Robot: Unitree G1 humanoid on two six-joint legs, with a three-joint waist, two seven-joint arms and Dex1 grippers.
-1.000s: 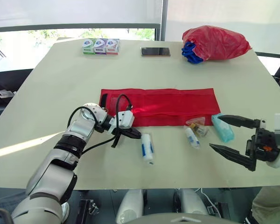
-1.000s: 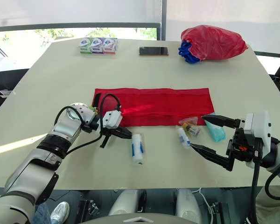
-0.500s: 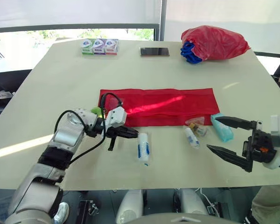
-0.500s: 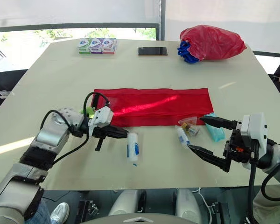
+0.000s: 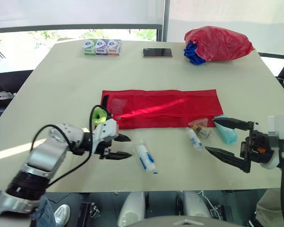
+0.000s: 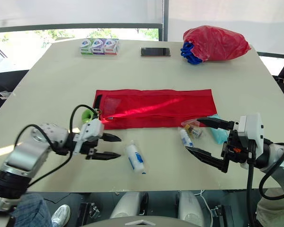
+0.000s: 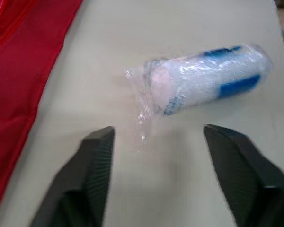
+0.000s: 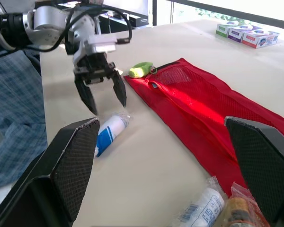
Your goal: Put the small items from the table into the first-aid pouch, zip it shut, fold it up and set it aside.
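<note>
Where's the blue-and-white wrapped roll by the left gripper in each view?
Left eye view: wrapped roll lies just beyond the open left gripper.
Right eye view: wrapped roll, same spot.
Left wrist view: wrapped roll ahead of the gripper, untouched.
Right wrist view: wrapped roll at the left gripper's tips.
Shared landmark: red pouch, close beside it.

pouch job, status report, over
Left gripper open, at the wrapped roll. Right gripper open, beside the tubes. Pouch spread flat, items outside it. Nothing in the way.
</note>
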